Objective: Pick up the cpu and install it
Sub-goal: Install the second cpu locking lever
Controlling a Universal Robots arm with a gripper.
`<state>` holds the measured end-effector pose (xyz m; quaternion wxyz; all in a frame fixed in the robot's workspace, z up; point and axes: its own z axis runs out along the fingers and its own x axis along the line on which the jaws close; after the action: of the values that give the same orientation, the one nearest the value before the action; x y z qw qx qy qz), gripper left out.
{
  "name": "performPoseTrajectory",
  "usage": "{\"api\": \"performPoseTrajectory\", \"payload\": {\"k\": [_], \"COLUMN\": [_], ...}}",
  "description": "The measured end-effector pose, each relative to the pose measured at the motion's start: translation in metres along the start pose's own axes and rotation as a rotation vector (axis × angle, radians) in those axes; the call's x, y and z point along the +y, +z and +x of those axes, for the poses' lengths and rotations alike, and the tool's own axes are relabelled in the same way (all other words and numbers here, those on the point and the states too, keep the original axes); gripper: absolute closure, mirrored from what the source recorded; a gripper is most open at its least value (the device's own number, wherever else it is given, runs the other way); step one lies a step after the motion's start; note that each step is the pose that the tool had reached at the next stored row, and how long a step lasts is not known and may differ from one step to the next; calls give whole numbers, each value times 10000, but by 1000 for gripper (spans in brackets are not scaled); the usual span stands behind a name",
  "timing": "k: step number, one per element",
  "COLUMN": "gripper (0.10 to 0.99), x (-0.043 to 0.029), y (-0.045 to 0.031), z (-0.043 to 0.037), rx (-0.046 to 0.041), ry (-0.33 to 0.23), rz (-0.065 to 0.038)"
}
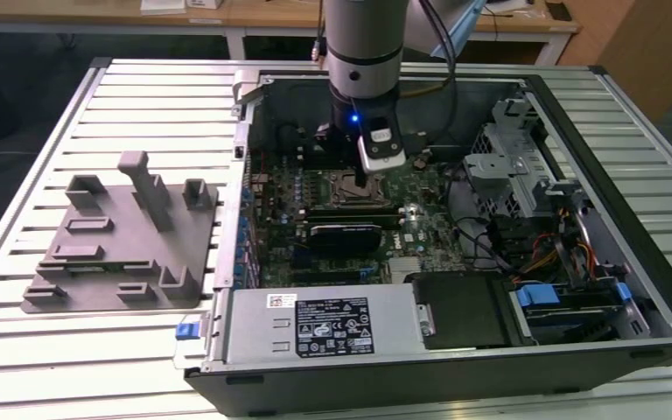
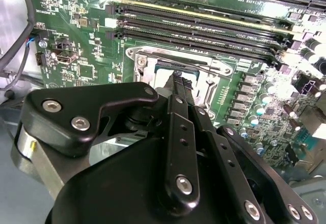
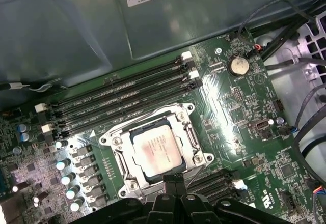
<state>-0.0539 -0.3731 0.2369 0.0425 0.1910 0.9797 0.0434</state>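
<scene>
The flat square silver-topped cpu [image 3: 157, 149] lay seated level in the metal-framed motherboard socket [image 3: 189, 111], apparently already placed, its lid catching a faint pink sheen. The black tool [image 2: 179, 81] hung just above the cpu's edge; it was clenched shut on nothing. The grey plastic holder tray [image 1: 120, 236] sat left on the slatted tabletop [image 1: 32, 149].

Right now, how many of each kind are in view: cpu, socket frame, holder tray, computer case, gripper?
cpu, lying in the socket: 1
socket frame: 1
grey holder tray: 1
computer case: 1
gripper: 1
Total: 5
</scene>
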Motion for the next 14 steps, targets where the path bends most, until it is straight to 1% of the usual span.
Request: {"api": "performPoseTrajectory", "payload": {"k": [14], "gripper": [980], "x": [-30], "y": [2], "z": [2], "rx": [0], "ry": [-1], "rz": [3]}}
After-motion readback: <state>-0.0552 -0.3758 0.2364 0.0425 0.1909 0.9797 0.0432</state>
